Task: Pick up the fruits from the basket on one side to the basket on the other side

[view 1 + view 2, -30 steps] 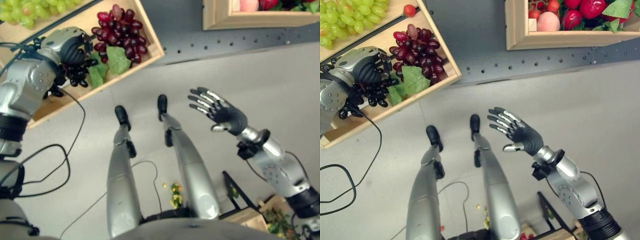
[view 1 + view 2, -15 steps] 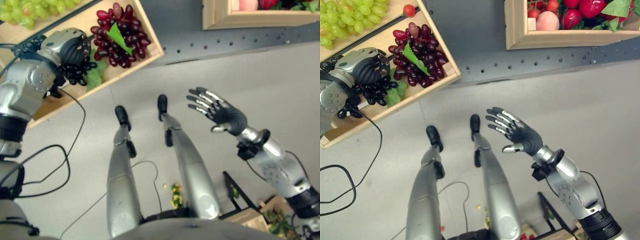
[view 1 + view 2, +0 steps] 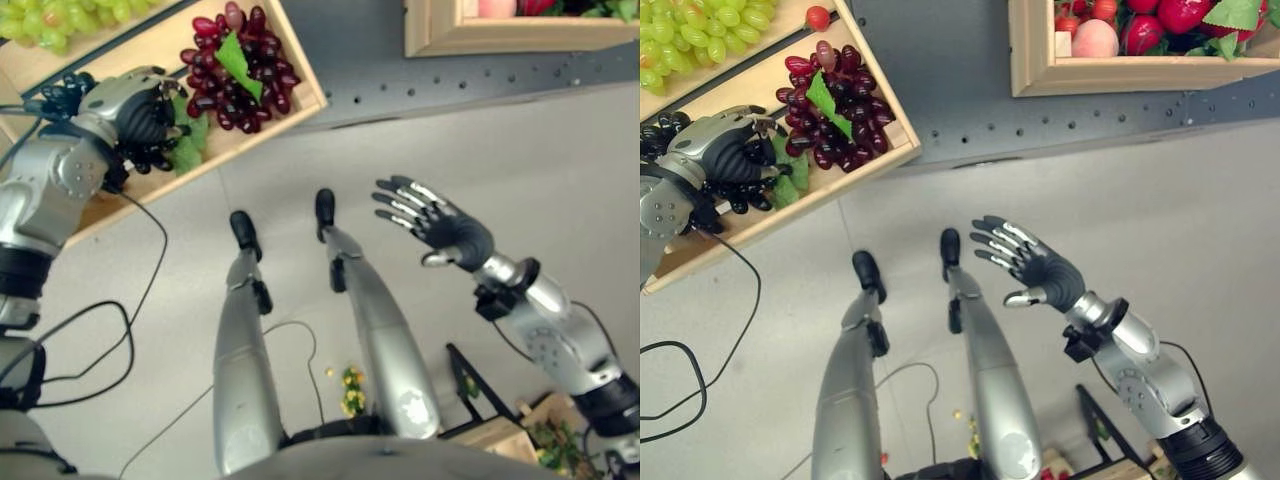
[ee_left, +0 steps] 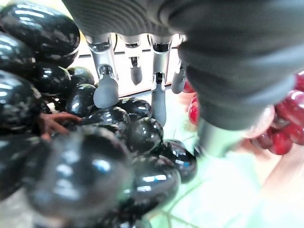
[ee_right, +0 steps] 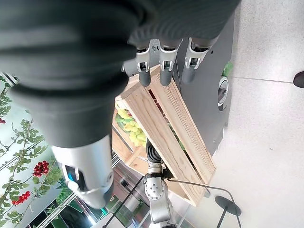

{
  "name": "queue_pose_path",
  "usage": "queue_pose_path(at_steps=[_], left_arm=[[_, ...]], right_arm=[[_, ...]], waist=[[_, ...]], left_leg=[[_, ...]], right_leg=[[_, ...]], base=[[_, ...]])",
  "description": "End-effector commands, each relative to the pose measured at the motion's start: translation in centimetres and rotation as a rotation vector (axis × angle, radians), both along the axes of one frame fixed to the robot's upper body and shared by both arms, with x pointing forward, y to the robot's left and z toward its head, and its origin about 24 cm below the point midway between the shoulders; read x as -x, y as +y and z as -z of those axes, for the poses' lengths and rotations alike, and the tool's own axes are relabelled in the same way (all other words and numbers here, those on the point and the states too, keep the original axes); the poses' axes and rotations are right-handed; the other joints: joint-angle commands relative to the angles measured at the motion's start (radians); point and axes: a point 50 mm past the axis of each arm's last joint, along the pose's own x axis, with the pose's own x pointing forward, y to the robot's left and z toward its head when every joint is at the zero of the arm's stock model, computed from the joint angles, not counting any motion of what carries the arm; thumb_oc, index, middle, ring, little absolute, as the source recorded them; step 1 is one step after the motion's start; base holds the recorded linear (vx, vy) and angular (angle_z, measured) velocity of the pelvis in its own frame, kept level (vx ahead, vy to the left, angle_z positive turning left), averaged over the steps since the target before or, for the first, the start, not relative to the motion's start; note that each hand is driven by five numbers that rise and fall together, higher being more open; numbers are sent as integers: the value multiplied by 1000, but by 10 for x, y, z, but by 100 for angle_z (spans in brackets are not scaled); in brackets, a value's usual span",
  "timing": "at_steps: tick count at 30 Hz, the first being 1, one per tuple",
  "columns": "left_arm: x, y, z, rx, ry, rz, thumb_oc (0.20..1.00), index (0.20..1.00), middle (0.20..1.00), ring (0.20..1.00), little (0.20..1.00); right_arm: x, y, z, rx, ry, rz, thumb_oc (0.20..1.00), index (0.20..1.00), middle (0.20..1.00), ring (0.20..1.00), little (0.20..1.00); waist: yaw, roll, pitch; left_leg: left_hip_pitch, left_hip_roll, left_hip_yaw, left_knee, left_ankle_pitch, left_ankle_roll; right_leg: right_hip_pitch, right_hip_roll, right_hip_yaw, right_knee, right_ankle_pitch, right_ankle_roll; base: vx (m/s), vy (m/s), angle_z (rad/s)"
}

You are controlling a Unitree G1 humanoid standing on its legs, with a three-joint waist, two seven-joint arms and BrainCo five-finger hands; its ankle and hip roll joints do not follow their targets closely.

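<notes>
My left hand (image 3: 138,105) is down in the wooden crate (image 3: 303,60) at the upper left, fingers spread over a bunch of black grapes (image 4: 95,175). A few of its berries hang below the hand (image 3: 740,200) beside a green leaf (image 3: 187,150). A bunch of red grapes (image 3: 245,65) with a leaf on it lies in the same compartment, just right of the hand. Green grapes (image 3: 690,30) fill the compartment behind. My right hand (image 3: 450,230) hovers open over the floor, holding nothing.
A second wooden crate (image 3: 1140,75) at the upper right holds a peach (image 3: 1095,40) and red fruits (image 3: 1180,15). Both crates rest on a dark perforated stand (image 3: 970,110). A small red fruit (image 3: 818,17) lies by the green grapes.
My left hand has spread its fingers wider over the black grapes. The red bunch shifted, and a leaf now lies on it. The right hand has hardly moved.
</notes>
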Motion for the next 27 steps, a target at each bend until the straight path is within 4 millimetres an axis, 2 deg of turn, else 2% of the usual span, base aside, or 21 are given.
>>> queue_pose_path(at_steps=[1, 6, 10, 12, 16, 23, 27], left_arm=[[9, 24, 12, 28, 18, -96, 1000, 1000, 1000, 1000, 1000], [8, 20, 11, 105, -25, -61, 1000, 1000, 1000, 1000, 1000], [11, 19, 23, 139, 4, -48, 1000, 1000, 1000, 1000, 1000], [14, 21, 27, 115, 29, -57, 1000, 1000, 1000, 1000, 1000], [21, 32, 15, -8, 53, -95, 1000, 1000, 1000, 1000, 1000], [30, 53, 12, -85, 94, -177, 1000, 1000, 1000, 1000, 1000], [34, 58, 12, -162, 132, -207, 1000, 1000, 1000, 1000, 1000]], right_arm=[[10, 9, -17, -58, -79, -61, 1000, 1000, 1000, 1000, 1000], [7, 8, -17, -50, -84, -45, 1000, 1000, 1000, 1000, 1000], [4, 7, -15, -24, -93, -21, 1000, 1000, 1000, 1000, 1000], [3, 6, -14, -12, -92, -19, 1000, 1000, 1000, 1000, 1000], [3, 4, -14, 15, -90, -23, 1000, 1000, 1000, 1000, 1000], [7, 1, -11, 25, -76, -31, 1000, 1000, 1000, 1000, 1000], [10, -4, -5, 22, -46, -21, 1000, 1000, 1000, 1000, 1000]], waist=[[18, -35, -16], [23, -37, -16], [36, -31, -16], [42, -25, -16], [52, -17, -16], [62, -1, -16], [61, 7, -16]], left_leg=[[-33, -21, -22, 61, -76, 39], [-25, -22, -24, 65, -73, 38], [8, -24, -23, 64, -73, 39], [34, -27, -23, 48, -68, 36], [72, -32, -17, 30, -57, 29], [74, -34, -11, 27, -54, 32], [70, -33, -13, 29, -55, 34]], right_leg=[[9, -56, -22, 6, -23, 134], [17, -57, -25, 9, -22, 132], [45, -62, -27, 14, -23, 131], [70, -65, -29, 3, -20, 131], [117, -69, -36, -19, -19, 133], [116, -73, -33, -12, -23, 134], [112, -73, -29, -6, -25, 134]], base=[[0, 0, 0], [0, 0, 0], [-12, 12, 4], [-43, 17, 8], [-34, 9, 7], [-6, 6, 1], [0, 0, 0]])
